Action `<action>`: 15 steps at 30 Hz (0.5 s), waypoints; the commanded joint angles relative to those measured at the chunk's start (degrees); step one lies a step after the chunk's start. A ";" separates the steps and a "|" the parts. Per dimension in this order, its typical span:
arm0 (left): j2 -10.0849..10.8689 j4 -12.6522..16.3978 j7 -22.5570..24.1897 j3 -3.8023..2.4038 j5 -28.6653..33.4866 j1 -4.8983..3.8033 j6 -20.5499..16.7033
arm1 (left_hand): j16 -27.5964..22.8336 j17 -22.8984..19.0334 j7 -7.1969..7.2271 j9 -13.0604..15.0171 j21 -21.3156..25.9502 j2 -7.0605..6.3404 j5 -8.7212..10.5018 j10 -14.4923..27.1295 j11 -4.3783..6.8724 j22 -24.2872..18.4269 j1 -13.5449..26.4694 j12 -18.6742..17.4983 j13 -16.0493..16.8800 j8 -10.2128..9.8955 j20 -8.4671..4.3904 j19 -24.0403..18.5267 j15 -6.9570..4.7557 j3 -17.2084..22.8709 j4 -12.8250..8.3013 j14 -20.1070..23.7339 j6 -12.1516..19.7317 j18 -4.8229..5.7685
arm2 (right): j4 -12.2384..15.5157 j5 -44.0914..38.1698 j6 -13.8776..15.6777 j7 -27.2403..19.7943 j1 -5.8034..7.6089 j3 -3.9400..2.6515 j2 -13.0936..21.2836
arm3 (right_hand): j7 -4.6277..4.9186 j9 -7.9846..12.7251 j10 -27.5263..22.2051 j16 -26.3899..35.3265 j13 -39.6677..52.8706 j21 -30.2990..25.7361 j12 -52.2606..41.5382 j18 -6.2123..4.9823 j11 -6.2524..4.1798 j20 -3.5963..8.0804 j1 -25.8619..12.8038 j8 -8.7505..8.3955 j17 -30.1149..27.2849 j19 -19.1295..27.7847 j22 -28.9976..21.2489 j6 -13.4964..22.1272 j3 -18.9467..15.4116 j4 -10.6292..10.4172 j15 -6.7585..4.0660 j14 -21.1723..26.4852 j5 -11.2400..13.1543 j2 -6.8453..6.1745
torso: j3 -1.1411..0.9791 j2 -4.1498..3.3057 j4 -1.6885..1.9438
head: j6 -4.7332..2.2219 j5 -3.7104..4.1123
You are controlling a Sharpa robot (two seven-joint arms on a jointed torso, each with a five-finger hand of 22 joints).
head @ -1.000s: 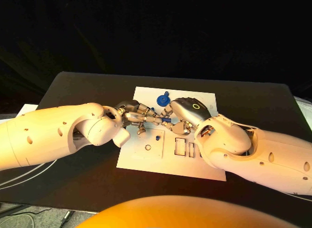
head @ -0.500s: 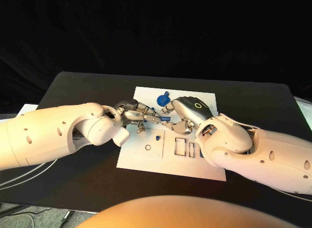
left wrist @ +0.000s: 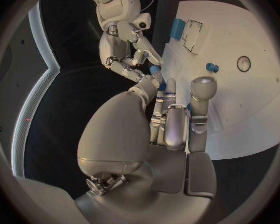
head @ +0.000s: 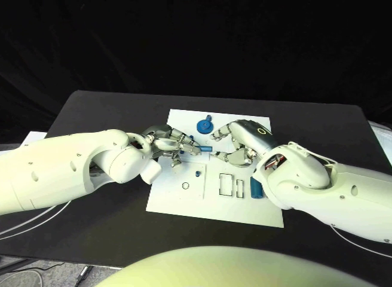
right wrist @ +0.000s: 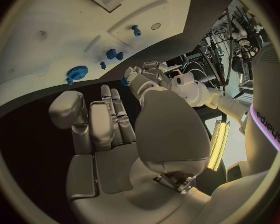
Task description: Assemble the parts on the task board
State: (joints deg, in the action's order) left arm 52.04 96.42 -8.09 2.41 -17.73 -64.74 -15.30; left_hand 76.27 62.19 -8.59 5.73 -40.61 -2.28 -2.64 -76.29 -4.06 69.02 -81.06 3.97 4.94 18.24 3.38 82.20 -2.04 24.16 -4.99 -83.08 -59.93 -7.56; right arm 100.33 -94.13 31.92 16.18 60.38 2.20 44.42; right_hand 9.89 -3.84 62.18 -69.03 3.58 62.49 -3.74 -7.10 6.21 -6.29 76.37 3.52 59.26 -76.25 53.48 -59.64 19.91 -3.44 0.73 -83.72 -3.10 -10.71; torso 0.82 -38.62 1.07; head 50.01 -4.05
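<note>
Between the two sets of fingers, over the middle of the white task board (head: 215,203), sits a small blue cylindrical part (head: 204,149). The left hand (head: 166,143) has its fingers (head: 180,145) curled together around the part's left end and appears to pinch it. The right hand (head: 239,143) has its fingers (head: 223,154) bent inward just to the right of the same part; whether they touch it cannot be told. In the left wrist view the right hand's fingertips are apart from the left hand's fingertips, which hold a small blue piece.

Counting outward, at least five blue parts can be made out in the head view. One is the cylinder between the hands. One is a blue gear (head: 205,126) with a small knob beside it, lying on the far part of the task board. One is a small blue peg (head: 198,174) standing near the middle of the task board, left of the rectangular slots (head: 231,185). One is a blue block (head: 256,189) at the right of those slots, partly hidden by the right arm. One is partly hidden behind the left hand's fingers. A round hole lies on the near left part of the task board.

The task board lies in the middle of the black table (head: 92,113). In the right wrist view, lettering on the robot's white body cannot be read with certainty.
</note>
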 commanded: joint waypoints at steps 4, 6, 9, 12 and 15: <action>0.13 0.06 0.88 -0.05 0.45 0.02 -0.28 | -0.24 0.11 2.20 0.36 -0.27 0.51 -0.08 -2.30 2.04 0.10 0.37 -0.20 0.03 -0.07 -0.27 0.00 -0.44 0.98 -0.36 -0.06 -3.82 -0.06 | -1.63 29.73 1.84 -16.45 0.01 0.02 1.92 | 0.10 0.08 -0.60 8.89 0.09 -9.59 -0.62 -2.34 0.10 -0.18 1.22 0.07 -10.26 4.87 -10.82 2.07 -3.34 -0.24 0.25 3.80 -2.24 1.18 | 0.03 0.02 -0.10 | -0.01 0.07; 0.15 0.03 0.91 -0.06 0.46 0.02 -0.33 | -0.24 0.11 2.20 0.36 -0.27 0.51 -0.08 -2.30 2.04 0.10 0.37 -0.20 0.03 -0.07 -0.27 0.00 -0.44 0.98 -0.36 -0.06 -3.82 -0.06 | -2.43 37.47 0.74 -19.77 0.01 0.03 2.20 | 0.12 0.03 -0.77 9.69 0.08 -10.37 -0.65 -2.38 0.15 -0.22 1.19 0.08 -11.05 4.87 -11.56 2.11 -4.37 -0.19 0.23 3.91 -2.88 1.55 | -0.01 0.03 -0.11 | -0.01 0.09; 0.13 0.00 0.98 -0.06 0.54 0.02 -0.35 | -0.24 0.11 2.20 0.36 -0.27 0.51 -0.08 -2.30 2.04 0.10 0.37 -0.20 0.03 -0.07 -0.27 0.00 -0.44 0.98 -0.36 -0.06 -3.82 -0.06 | -3.21 44.48 -0.90 -22.93 0.00 0.04 2.24 | 0.14 0.00 -0.81 9.65 0.08 -10.44 -0.70 -2.34 0.12 -0.20 1.22 0.12 -10.91 4.62 -11.56 2.06 -4.94 -0.13 0.26 3.77 -3.39 1.89 | -0.03 0.02 0.01 | -0.01 0.27; 0.09 -0.04 1.09 -0.06 0.71 0.02 -0.35 | -0.24 0.11 2.20 0.36 -0.27 0.51 -0.08 -2.30 2.04 0.10 0.37 -0.20 0.03 -0.07 -0.27 0.00 -0.44 0.98 -0.36 -0.06 -3.82 -0.06 | -3.80 48.93 -2.28 -25.36 -0.01 0.05 1.98 | -0.07 -0.05 -0.57 9.21 0.11 -10.00 -0.91 -2.20 -0.03 -0.11 1.37 0.21 -10.34 3.94 -11.00 1.78 -5.58 0.04 0.15 3.35 -4.12 2.44 | -0.07 0.01 0.06 | -0.01 0.30; 0.06 -0.05 1.22 -0.06 0.90 0.02 -0.35 | -0.24 0.11 2.20 0.36 -0.27 0.51 -0.08 -2.30 2.04 0.10 0.37 -0.20 0.03 -0.07 -0.27 0.00 -0.44 0.98 -0.36 -0.06 -3.82 -0.06 | -4.46 51.34 -3.07 -26.79 -0.03 0.07 1.36 | -0.27 -0.08 -0.22 8.71 0.13 -9.47 -1.13 -2.05 -0.19 0.00 1.54 0.27 -9.71 3.35 -10.36 1.47 -5.90 0.17 0.02 2.96 -4.42 2.96 | -0.02 0.00 0.03 | -0.01 0.34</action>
State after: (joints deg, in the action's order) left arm 52.19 96.32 -7.87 2.40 -17.48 -64.74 -15.57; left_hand 76.27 62.24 -8.53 5.73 -40.61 -2.35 -2.61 -76.29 -4.06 69.06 -80.42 3.97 4.92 17.91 3.39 82.20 -1.93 24.99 -5.38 -83.18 -60.53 -7.56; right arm 96.06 -52.23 31.49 -4.63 60.37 2.26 46.07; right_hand 9.78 -3.85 61.78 -60.14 3.64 52.82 -4.72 -8.87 6.21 -6.23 78.03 3.52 49.43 -72.50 42.99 -57.95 14.22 -3.25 0.69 -80.45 -7.33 -8.21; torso 0.80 -38.59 1.09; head 50.01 -3.75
